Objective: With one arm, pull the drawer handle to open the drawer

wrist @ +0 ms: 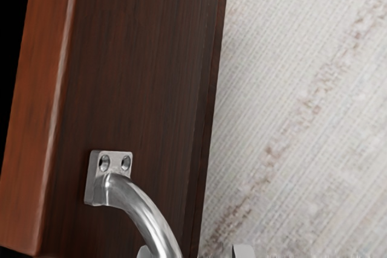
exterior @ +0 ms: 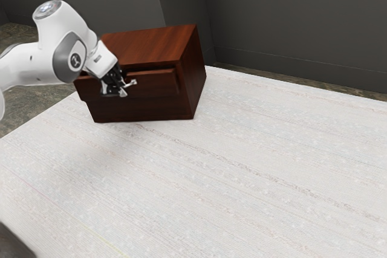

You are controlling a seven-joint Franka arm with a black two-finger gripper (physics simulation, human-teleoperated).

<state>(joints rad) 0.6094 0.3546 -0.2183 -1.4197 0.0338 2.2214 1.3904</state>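
Drawer [exterior: 151,83] looks shut or barely out. The tool [exterior: 118,87] is at the handle [wrist: 130,200], but I cannot tell whether it grips. Next comes a secure hold, then a straight pull outward.

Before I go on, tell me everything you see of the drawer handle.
The handle is a bright, silvery metal bow: a rounded bar curving out from a flat rectangular mounting plate with two screw holes. The plate sits flush on the dark brown wooden drawer front. The wrist view gives one end; the bar runs on toward the hand. In the exterior view the claw is right at it, at the front of the cabinet on the pale table; whether it is gripped cannot be told.
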